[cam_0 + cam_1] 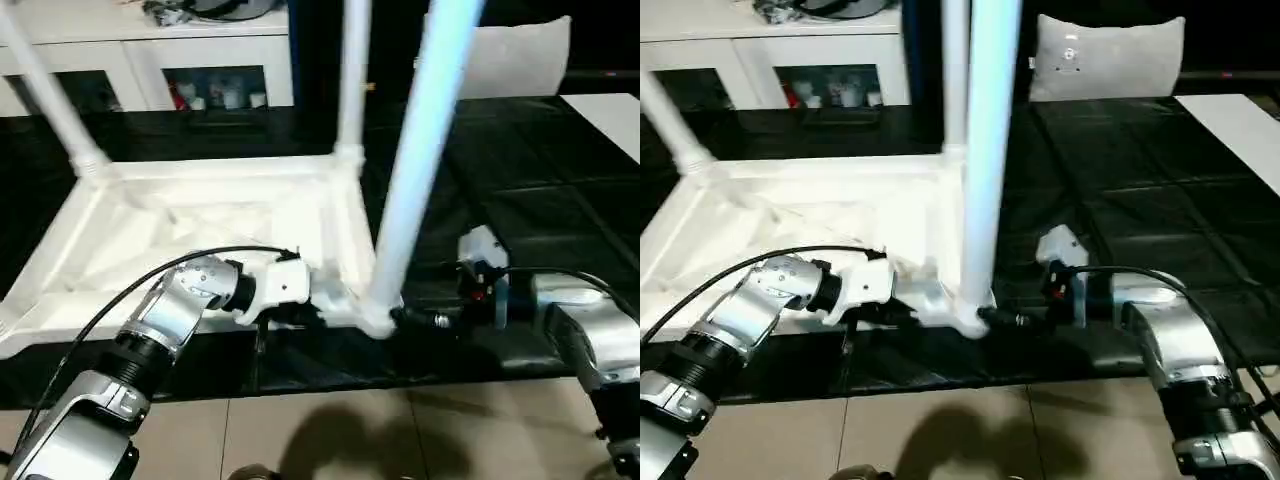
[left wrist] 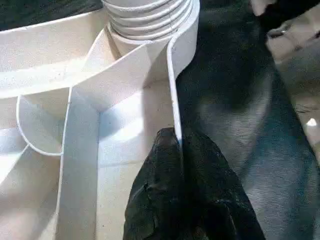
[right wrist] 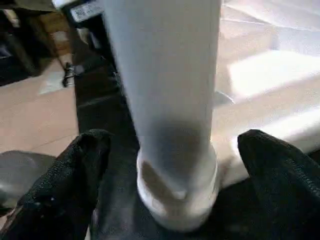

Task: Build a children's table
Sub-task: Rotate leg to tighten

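Note:
The children's table lies upside down on a black mat, its white ribbed top (image 1: pixel 120 250) facing up. Three white legs stand in corner sockets: far left (image 1: pixel 50 90), far right (image 1: pixel 350 80) and near right (image 1: pixel 425 140). My left gripper (image 2: pixel 177 145) is shut on the top's thin rim (image 2: pixel 175 95), just short of the near right corner socket. My right gripper (image 3: pixel 175 150) is open around the base of the near right leg (image 3: pixel 165 75). Its black fingers (image 3: pixel 75 175) stand on either side of the leg, apart from it.
The black mat (image 1: pixel 540 200) runs to the right and back. Tiled floor (image 1: pixel 350 430) lies in front of it. A white cabinet (image 1: pixel 150 50) stands behind, with a pale cushion (image 1: pixel 1105 55) at the back right and a white sheet (image 1: pixel 610 115) at the right edge.

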